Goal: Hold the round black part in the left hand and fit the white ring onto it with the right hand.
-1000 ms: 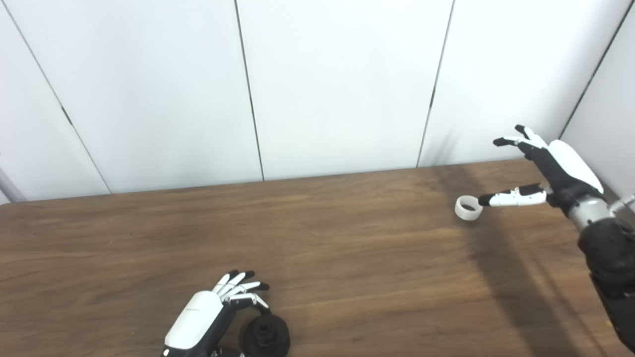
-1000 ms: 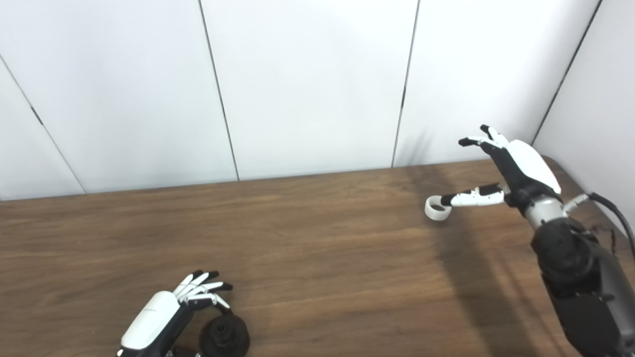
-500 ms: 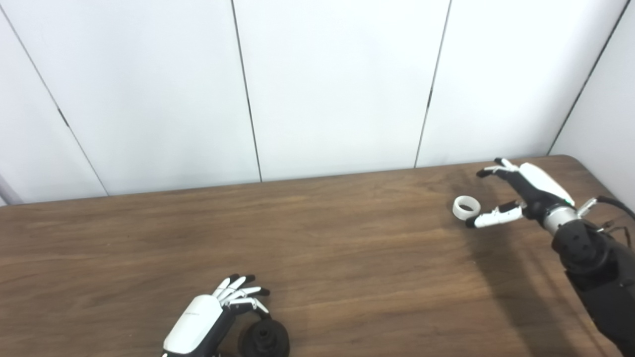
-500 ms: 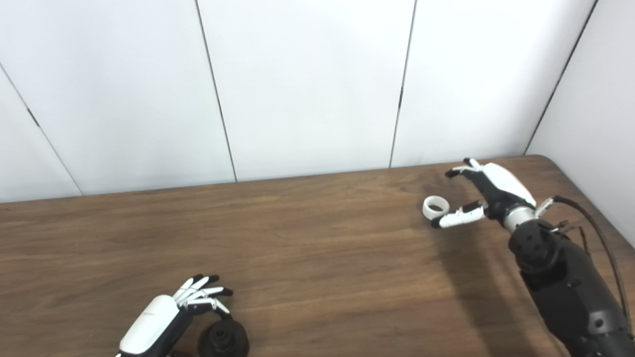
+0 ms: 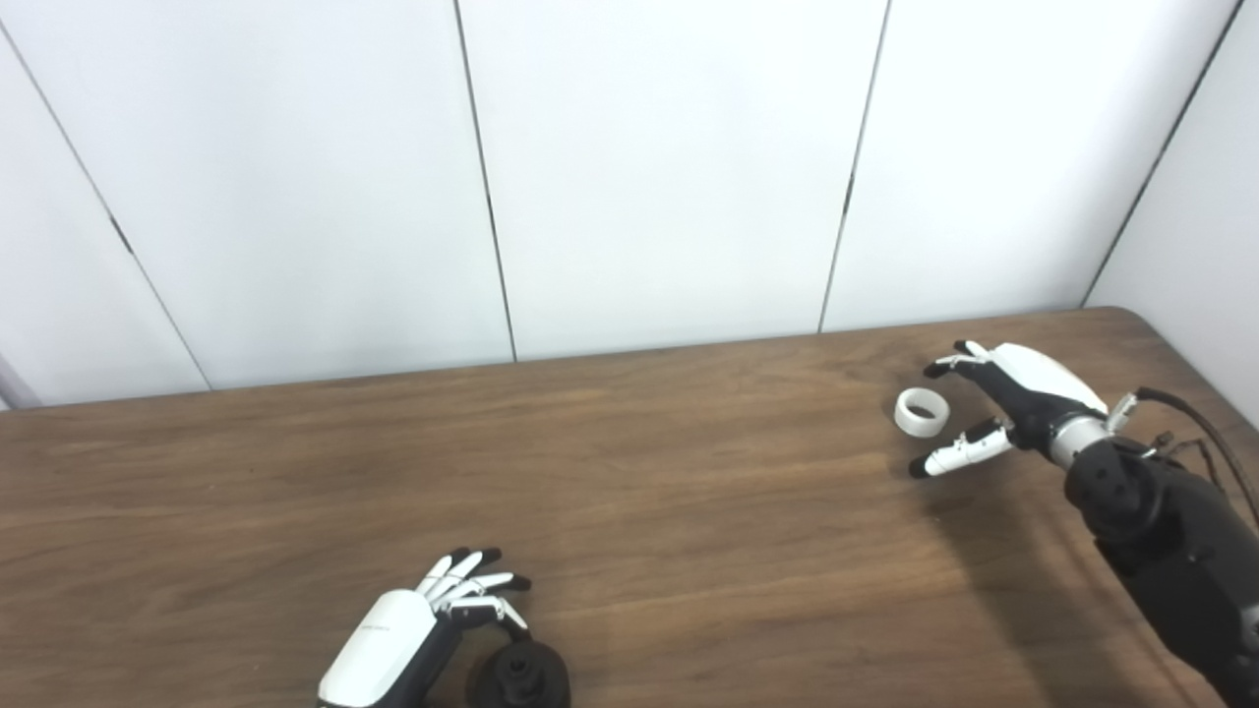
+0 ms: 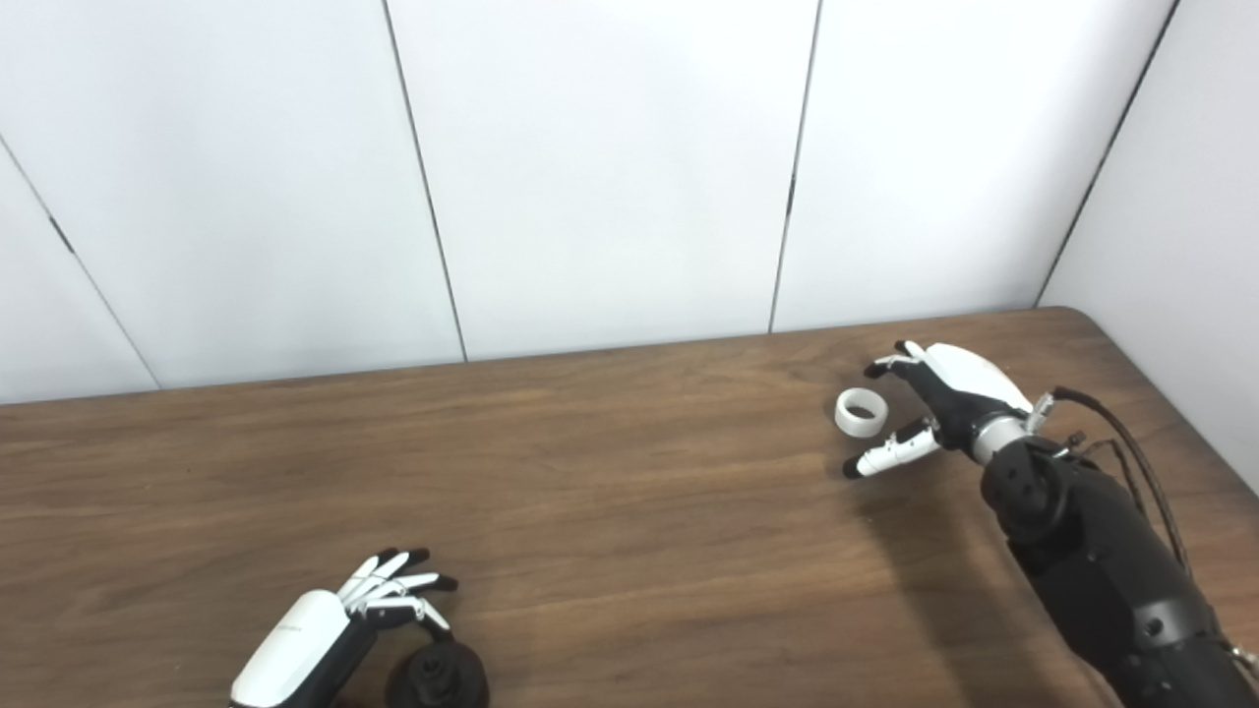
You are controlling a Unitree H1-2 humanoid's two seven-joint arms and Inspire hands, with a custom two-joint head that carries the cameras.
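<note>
At the counter's [image 5: 629, 492] near edge, left of centre, the left hand [image 5: 393, 649] rests with its fingers [image 5: 472, 580] spread, holding the black part between a curled finger and the thumb. The black part [image 5: 519, 678] is a squat disc with a raised hub, partly cut off by the frame. It looks stiff and fairly solid, and its smooth rim may be slippery, so I would keep hold of it around the rim, leaving the hub clear for the ring.

Toward the far right corner lies the ring [image 5: 922, 411], flat on the wood. The right hand [image 5: 1013, 398] is open around it, fingers behind, thumb in front, not touching. The ring looks light, rigid and thin-walled; it could skid or flip, so a pinch across its outer wall seems best.
</note>
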